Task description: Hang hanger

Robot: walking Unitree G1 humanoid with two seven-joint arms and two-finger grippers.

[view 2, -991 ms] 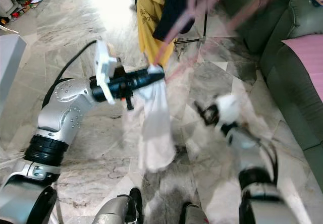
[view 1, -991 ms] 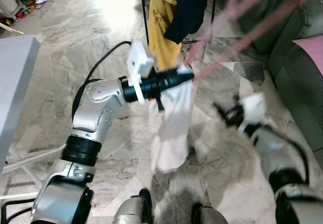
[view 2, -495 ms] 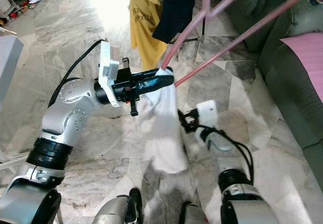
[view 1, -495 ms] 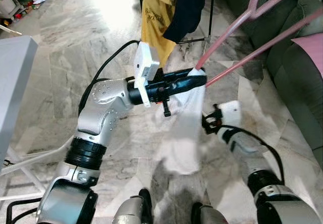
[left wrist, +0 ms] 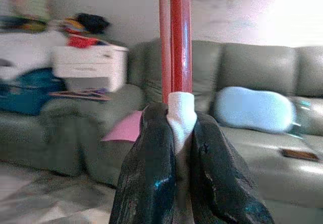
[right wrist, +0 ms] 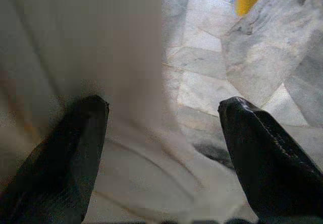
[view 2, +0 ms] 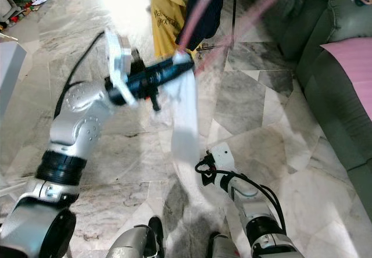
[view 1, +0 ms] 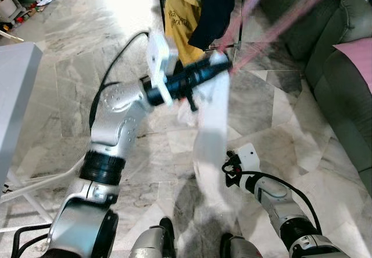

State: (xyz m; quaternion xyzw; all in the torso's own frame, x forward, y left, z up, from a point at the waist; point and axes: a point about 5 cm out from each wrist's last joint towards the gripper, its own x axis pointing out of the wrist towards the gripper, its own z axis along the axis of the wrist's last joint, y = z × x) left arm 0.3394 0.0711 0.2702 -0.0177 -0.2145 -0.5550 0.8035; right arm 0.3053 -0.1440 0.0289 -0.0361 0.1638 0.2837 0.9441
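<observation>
Pink hanger [left wrist: 175,37] with a white garment [view 1: 210,130] draped below it (motion-blurred), left gripper [left wrist: 181,133] jaws clenched on its wrapped end, right gripper [right wrist: 161,148] jaws released beside the garment, bare marble floor [view 1: 273,101] around

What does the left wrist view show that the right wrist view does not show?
The left wrist view shows the left gripper shut on the red hanger, with a green sofa behind. The right wrist view shows the right gripper open, low over the marble floor. Both show the white cloth that hangs from the hanger.
</observation>
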